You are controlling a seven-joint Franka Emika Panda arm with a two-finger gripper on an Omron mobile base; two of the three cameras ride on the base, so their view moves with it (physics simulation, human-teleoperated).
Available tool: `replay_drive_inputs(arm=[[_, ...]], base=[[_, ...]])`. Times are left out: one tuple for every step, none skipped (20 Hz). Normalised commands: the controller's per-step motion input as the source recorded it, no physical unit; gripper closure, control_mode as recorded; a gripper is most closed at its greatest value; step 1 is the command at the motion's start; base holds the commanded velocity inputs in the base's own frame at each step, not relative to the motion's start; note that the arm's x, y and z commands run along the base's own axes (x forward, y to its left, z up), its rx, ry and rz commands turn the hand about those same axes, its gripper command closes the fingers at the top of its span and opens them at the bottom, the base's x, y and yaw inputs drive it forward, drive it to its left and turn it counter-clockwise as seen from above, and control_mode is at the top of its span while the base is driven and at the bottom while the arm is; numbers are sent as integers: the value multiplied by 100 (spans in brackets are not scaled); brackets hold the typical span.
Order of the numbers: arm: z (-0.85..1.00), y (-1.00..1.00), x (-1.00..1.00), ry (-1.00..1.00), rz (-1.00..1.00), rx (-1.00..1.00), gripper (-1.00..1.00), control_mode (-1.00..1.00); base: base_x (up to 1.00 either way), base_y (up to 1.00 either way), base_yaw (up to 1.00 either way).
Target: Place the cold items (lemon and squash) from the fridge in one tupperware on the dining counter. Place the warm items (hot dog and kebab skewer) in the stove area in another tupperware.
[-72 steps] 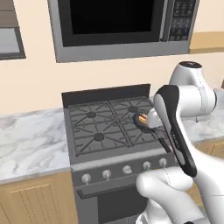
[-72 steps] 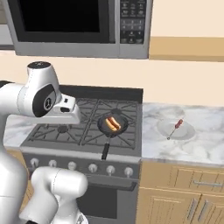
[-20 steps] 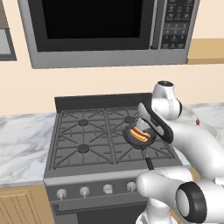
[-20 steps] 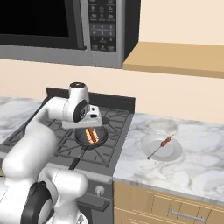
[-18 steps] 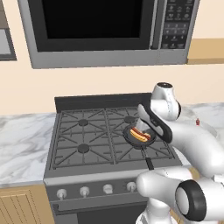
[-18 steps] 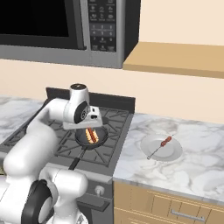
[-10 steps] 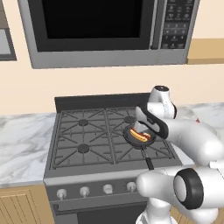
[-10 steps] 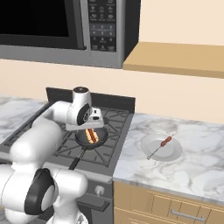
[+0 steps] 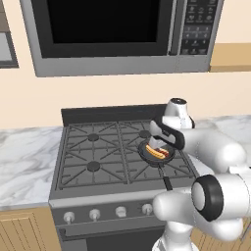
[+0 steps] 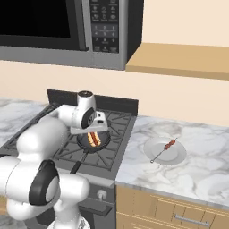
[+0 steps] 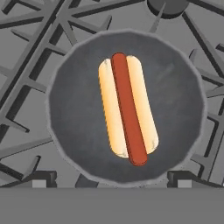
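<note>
A hot dog (image 11: 127,114) in a bun lies in a small dark round pan (image 11: 74,113) on the stove's front right burner. The left base view shows the hot dog (image 9: 158,153) in the pan (image 9: 147,153), and the right base view shows the hot dog (image 10: 93,139) too. My gripper (image 11: 111,178) hangs just above it, pointing down, open, with one fingertip (image 11: 43,177) at each side of the pan and nothing between them. The gripper (image 9: 157,144) sits right over the pan. A kebab skewer (image 10: 169,145) rests on a white plate (image 10: 175,157) on the counter, right of the stove. The lemon, squash and tupperware are out of view.
The gas stove (image 9: 93,157) has raised black grates and front knobs (image 9: 120,212). The pan's handle (image 9: 167,182) points toward the stove's front edge. A microwave (image 9: 112,29) hangs above. Marble counter (image 10: 201,170) lies on both sides, and a wooden shelf (image 10: 179,60) is at upper right.
The hand has come down and slightly left, closer over the pan. The jaws stay open, and the hot dog and skewer have not moved.
</note>
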Motion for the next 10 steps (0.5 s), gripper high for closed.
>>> replay_drive_inputs(arm=[[-20, 0, 15, 0, 2, 0, -100, -100], [-20, 0, 16, 0, 2, 0, -100, -100], [-23, 0, 20, 0, 3, 0, -100, -100], [-23, 0, 25, 0, 5, 0, -100, -100], [-24, 0, 31, 0, 5, 0, -100, -100], [-24, 0, 34, 0, 4, 0, -100, -100], [-24, 0, 35, 0, 3, 0, -100, -100], [-24, 0, 33, 0, 3, 0, -100, -100], [-27, 0, 31, 0, 4, 0, -100, -100], [-24, 0, 27, 0, 4, 0, -100, -100]], base=[[0, 0, 0], [0, 0, 0], [0, 0, 0], [0, 0, 0], [0, 0, 0], [0, 0, 0], [0, 0, 0], [0, 0, 0], [0, 0, 0], [0, 0, 0]])
